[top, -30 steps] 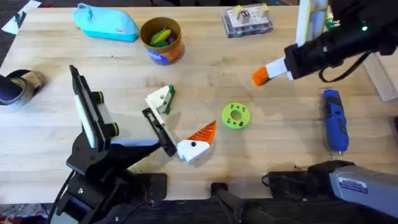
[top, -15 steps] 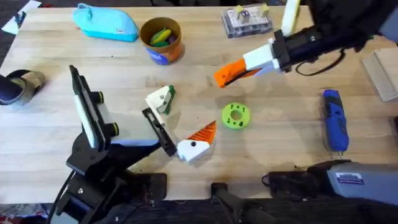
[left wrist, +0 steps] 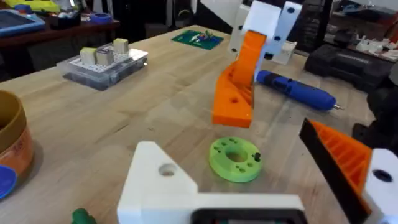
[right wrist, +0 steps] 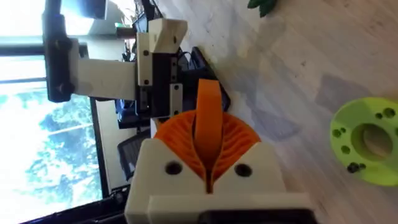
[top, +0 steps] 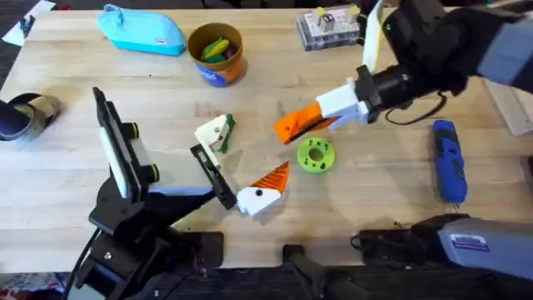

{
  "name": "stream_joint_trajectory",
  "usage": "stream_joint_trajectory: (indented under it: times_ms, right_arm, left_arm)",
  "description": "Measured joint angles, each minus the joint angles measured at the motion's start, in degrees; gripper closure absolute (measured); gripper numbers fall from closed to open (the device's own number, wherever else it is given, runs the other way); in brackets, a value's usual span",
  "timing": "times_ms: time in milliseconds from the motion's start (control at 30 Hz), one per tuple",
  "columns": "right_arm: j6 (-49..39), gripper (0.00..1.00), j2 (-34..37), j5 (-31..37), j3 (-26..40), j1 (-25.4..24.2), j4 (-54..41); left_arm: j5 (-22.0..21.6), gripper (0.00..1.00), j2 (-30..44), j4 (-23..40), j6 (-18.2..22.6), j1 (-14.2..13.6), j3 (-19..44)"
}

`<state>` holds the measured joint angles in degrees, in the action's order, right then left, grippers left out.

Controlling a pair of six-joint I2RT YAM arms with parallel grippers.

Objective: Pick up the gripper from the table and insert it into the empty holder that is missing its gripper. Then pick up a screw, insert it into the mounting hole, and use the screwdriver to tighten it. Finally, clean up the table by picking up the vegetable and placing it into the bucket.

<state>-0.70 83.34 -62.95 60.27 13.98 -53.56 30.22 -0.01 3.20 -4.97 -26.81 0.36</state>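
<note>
Overhead: right gripper [top: 360,97] clamping the orange finger [top: 301,122] by its orange body, carrying it tip-first toward the white bracket [top: 213,133]; left jaws open.

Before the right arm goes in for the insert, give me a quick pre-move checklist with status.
1. Gripper held by the right gripper: ok, clamped at its orange body, off the table.
2. Holder free to receive: ok, nothing on it, joined to the black bar.
3. Path from gripper to holder: ok, bare table between; green disc lies to the side.
4. Orange tip aimed at the holder: ok roughly; exact alignment cannot tell.
5. Left gripper steadying the fixture: no.
6. Screwdriver ready: ok, lying on the table at the right.
</note>
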Motion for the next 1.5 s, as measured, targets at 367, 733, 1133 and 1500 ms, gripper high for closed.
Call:
stream_joint_trajectory:
  times_ms: [367, 733, 1133, 1500]
  right_arm:
    - [10.46, 0.992, -20.21, 2.18, -9.36, 0.01, 11.89]
    - [42.08, 0.992, -21.84, 5.6, -28.78, 6.75, 58.01]
    - [60.02, 0.992, -10.79, 7.16, -29.53, 14.69, 78.37]
    - [66.63, 0.992, -3.19, 2.83, -29.64, 14.92, 87.52]
  left_arm:
    - [0.0, 0.007, 0.0, 0.0, -0.01, 0.0, 0.0]
    - [-0.01, 0.007, 0.0, 0.0, 0.0, 0.0, 0.0]
    - [-0.01, 0.007, 0.0, 0.0, 0.0, 0.0, 0.0]
    - [-0.02, 0.007, 0.0, 0.0, 0.0, 0.0, 0.0]
